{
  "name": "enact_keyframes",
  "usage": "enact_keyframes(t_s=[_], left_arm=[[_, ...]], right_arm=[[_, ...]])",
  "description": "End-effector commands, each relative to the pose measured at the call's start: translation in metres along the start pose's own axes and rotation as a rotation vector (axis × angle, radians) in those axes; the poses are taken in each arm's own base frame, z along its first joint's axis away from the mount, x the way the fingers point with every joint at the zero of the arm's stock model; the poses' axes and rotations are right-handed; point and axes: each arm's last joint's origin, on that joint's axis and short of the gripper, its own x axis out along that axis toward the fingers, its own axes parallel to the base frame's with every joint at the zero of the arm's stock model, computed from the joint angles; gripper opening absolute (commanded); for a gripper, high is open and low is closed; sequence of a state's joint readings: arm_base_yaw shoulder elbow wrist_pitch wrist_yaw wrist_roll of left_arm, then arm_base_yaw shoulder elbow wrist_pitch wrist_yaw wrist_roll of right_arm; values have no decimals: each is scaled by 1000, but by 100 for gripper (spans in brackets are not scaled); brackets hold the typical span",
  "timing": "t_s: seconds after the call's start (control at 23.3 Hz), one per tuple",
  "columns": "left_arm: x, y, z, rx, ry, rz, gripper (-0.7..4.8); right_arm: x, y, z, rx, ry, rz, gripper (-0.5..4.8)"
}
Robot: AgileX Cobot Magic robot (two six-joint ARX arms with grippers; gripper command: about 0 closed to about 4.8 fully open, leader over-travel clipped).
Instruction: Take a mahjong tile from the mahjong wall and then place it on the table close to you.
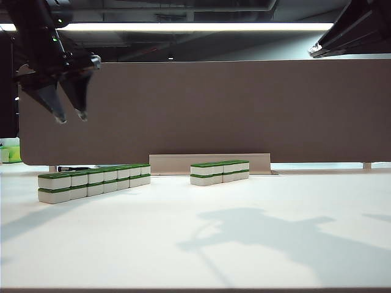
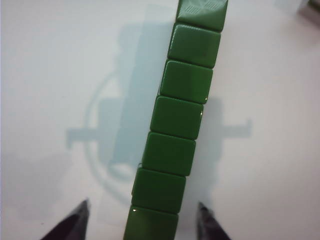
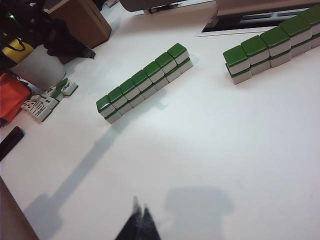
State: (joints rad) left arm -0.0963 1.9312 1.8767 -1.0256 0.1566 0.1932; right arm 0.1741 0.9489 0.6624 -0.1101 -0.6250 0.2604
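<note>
The mahjong wall (image 1: 91, 182) is a row of white tiles with green backs, stacked two high, on the left of the white table (image 1: 201, 244). My left gripper (image 1: 70, 117) hangs high above the wall's near end, open and holding nothing. In the left wrist view the wall (image 2: 175, 135) runs lengthwise between the two dark fingertips (image 2: 80, 215), which stand well clear on either side of the wall. My right gripper (image 3: 140, 210) is shut and empty, high over bare table (image 3: 225, 165). The right wrist view shows the wall (image 3: 145, 82) far off.
A shorter two-high row of tiles (image 1: 220, 171) stands right of the wall, also seen in the right wrist view (image 3: 270, 47). Behind both are a low beige tray (image 1: 211, 162) and a brown-grey divider panel (image 1: 208, 110). Loose tiles (image 3: 47, 100) and a cardboard box (image 3: 82, 20) lie past the wall.
</note>
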Motion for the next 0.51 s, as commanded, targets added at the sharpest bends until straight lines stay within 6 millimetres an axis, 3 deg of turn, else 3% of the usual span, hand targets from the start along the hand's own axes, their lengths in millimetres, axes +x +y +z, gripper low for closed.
enact_keyframes(t_s=[0.04,0.17,0.3,0.51], left_arm=[[0,0,2,47,9,42,252],[1,-1,-1,64,49,35,261],[2,-2,-7,121,111,19,306],[12,-1,-12,117,187,-3,311]], right_arm=[[-1,2,3,-11,-13,12,-1],[-1,2,3,-11,-13,12,-1],[-1,2,3,-11,-13,11,-1],[-1,2,3,-11,-13,12,-1]])
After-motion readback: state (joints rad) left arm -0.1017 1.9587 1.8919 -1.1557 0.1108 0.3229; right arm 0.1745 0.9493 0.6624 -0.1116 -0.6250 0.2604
